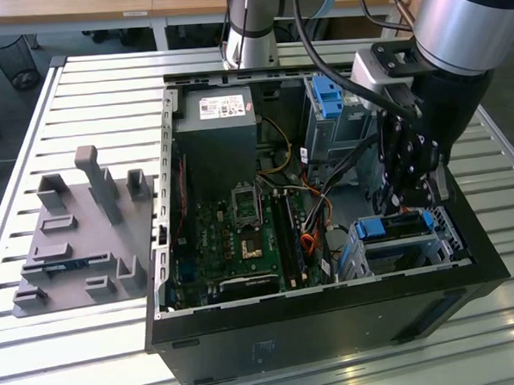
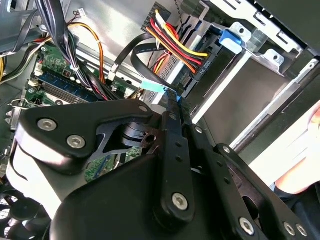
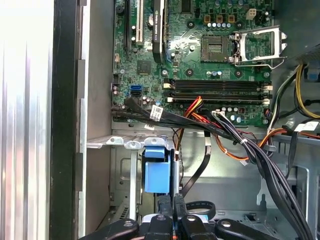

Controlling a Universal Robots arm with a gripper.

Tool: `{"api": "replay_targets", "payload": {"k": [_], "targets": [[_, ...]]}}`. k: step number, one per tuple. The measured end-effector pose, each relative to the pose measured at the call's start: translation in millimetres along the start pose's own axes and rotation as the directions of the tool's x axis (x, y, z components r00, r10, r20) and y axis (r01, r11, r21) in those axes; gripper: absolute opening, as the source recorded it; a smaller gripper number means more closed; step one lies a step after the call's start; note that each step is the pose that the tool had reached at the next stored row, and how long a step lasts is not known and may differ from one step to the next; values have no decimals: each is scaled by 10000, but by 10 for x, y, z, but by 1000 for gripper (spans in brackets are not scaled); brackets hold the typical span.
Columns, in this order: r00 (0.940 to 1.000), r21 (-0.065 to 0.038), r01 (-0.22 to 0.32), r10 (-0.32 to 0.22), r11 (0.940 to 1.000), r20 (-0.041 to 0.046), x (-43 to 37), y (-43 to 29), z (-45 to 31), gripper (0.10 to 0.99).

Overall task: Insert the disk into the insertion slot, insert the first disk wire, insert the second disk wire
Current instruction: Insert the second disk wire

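Observation:
The disk (image 1: 388,227), framed by its blue carrier, lies inside the insertion slot (image 1: 445,234) at the case's front corner, on the exterior view's right. My gripper (image 1: 410,206) hangs just above the disk's inner end. In the second wrist view the black fingers (image 2: 170,125) meet on a black flat disk wire with a blue end (image 2: 173,96), close to the disk's rear edge. A connector with red, yellow and black strands (image 2: 192,62) sits against that edge. The first wrist view has the blue carrier (image 3: 156,172) ahead of the gripper (image 3: 172,217), with the black wire (image 3: 165,202) pinched between the fingers.
Loose cables (image 1: 314,207) cross between the motherboard (image 1: 242,236) and the slot. A taller grey cage with a blue clip (image 1: 330,98) stands behind the gripper, and the power supply (image 1: 215,134) is at the back. A grey fixture plate (image 1: 79,245) lies outside the case on the exterior view's left.

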State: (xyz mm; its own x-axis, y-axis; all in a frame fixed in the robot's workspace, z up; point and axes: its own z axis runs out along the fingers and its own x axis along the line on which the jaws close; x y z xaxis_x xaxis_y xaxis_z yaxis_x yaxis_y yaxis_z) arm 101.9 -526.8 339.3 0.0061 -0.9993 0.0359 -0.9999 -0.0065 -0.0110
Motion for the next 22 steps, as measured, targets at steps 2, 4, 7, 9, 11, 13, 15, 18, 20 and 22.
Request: {"api": "replay_targets", "payload": {"k": [2,4,7,9,11,13,15,18,20,22], "targets": [[10000,0,0,0,10000,0,3,0,0,141],[10000,0,0,0,10000,4,7,0,0,141],[10000,0,0,0,10000,10,12,0,0,137],[10000,-1,0,0,10000,18,15,0,-1,137],[10000,-2,0,0,10000,53,20,0,-1,137],[9998,-2,-1,1,10000,187,34,-1,-2,137],[9992,-2,-4,4,10000,410,59,0,0,137],[9987,-2,-6,6,10000,517,96,0,0,137],[9987,-2,-6,6,10000,517,114,0,1,137],[9987,-2,-5,5,10000,518,117,0,2,137]]}}
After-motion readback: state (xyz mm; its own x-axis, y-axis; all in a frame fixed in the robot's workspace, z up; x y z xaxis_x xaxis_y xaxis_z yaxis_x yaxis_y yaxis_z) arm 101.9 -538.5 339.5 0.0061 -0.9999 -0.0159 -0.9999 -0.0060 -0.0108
